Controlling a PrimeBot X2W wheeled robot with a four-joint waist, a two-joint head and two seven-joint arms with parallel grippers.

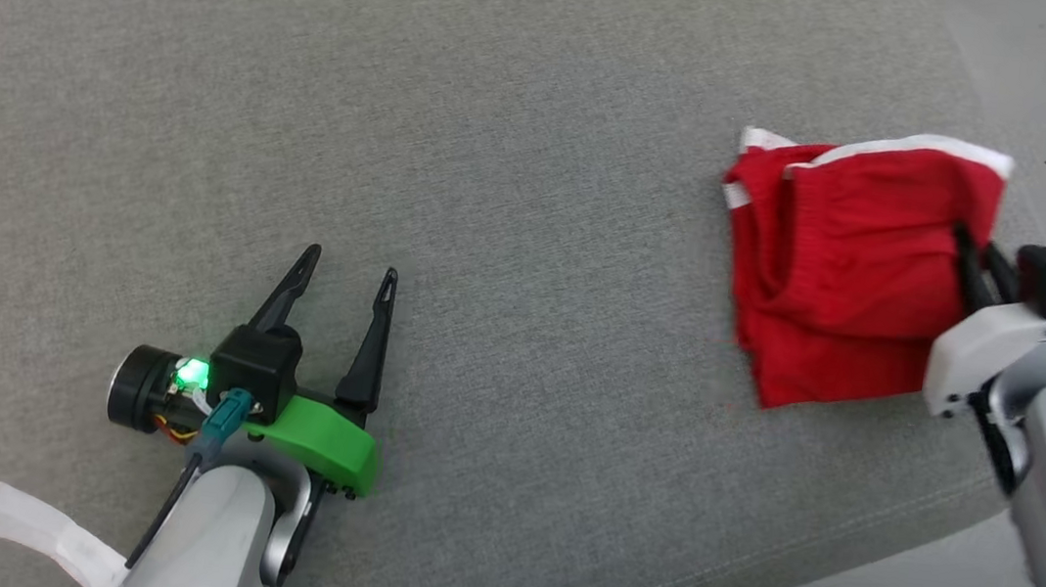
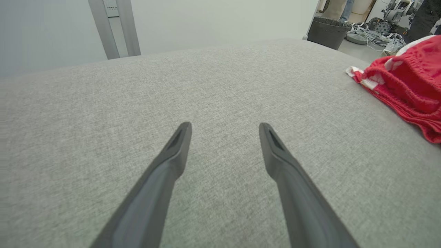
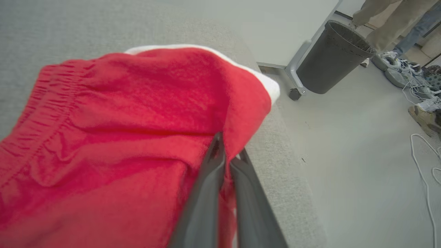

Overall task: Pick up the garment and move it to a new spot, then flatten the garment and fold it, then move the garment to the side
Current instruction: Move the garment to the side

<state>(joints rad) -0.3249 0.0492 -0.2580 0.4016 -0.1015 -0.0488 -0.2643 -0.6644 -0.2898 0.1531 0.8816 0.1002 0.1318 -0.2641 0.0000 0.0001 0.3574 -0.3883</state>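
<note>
While the fingers of the right gripper (image 3: pixel 230 146) are pinched shut on its right edge, the red garment (image 1: pixel 841 271) lies folded near the right rim of the grey upholstered surface (image 1: pixel 496 182).
The compact, layered bundle suggests flattening and folding are done, with the move aside nearly finished. The left gripper (image 1: pixel 353 262) has its fingers spread wide, empty, well apart from it. The garment is soft knit with a gathered elastic waistband and white trim; the grey cover is coarsely woven.

- Grey woven worktop (image 1: pixel 496 182), evenly lit.
- Pale floor (image 3: pixel 361 155) to its right.
- Dark bin (image 3: pixel 330 58) far right, beside a castor (image 3: pixel 294 93).
- White cables (image 2: pixel 367 34) and shoes (image 3: pixel 422 119) beyond.
- Pale wall (image 2: pixel 206 20), grey post (image 2: pixel 113 27), far side.
</note>
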